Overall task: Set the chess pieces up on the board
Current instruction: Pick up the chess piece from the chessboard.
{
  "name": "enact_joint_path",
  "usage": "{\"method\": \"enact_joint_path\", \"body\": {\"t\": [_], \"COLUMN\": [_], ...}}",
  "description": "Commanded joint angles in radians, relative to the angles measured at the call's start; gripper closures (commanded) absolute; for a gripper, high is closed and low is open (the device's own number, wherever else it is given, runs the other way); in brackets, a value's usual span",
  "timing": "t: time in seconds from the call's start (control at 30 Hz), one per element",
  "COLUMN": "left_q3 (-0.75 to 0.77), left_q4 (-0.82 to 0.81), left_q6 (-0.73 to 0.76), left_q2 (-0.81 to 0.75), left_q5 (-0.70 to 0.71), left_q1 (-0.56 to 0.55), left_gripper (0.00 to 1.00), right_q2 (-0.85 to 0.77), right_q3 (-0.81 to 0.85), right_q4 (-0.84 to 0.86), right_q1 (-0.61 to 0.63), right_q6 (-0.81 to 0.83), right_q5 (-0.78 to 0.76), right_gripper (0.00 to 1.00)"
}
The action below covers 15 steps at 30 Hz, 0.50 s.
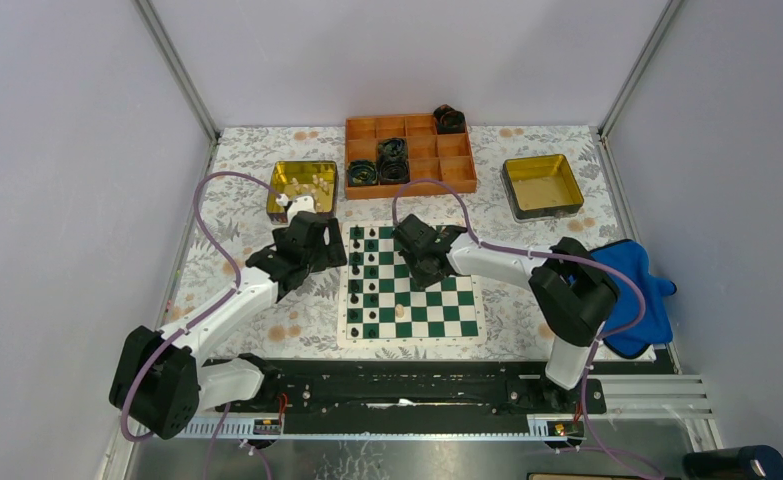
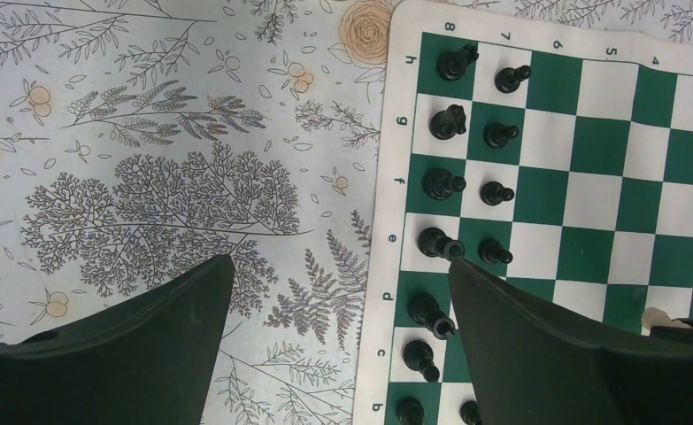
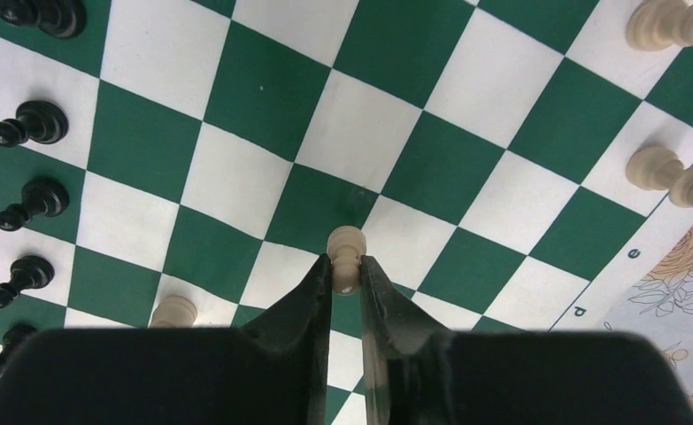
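**Right gripper clamped on a cream-white pawn; left gripper wide open.**
The pawn sits pinched between the right fingertips at lower centre of the right wrist view, over the board; whether its base touches a square cannot be determined. The left gripper holds nothing and straddles the board's left border, with black pieces just beside the finger at lower right of frame. Border markings read h to b and 8 to 3; the right wrist view shows e and d.
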<state>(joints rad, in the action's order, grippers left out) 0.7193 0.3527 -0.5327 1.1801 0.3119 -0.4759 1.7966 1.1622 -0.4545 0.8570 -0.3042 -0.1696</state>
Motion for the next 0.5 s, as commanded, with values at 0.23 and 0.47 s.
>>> {"method": "enact_joint_path", "body": {"t": [0.23, 0.47], "left_q3": [0.013, 0.014], "left_q4": [-0.028, -0.027], "left_q6": [0.008, 0.008], "left_q2": [0.005, 0.008], "left_q5": [0.019, 0.022], "left_q1": [-0.009, -0.009], "left_gripper": [0.01, 0.01], "right_q2": [-0.047, -0.018], "right_q3": [0.064, 0.093], "right_q4": [-0.017, -0.017], "right_q1": [-0.038, -0.12], "right_q6": [0.002, 0.009], "right_q5": [-0.084, -0.089], "right_gripper": [0.85, 0.84]}}
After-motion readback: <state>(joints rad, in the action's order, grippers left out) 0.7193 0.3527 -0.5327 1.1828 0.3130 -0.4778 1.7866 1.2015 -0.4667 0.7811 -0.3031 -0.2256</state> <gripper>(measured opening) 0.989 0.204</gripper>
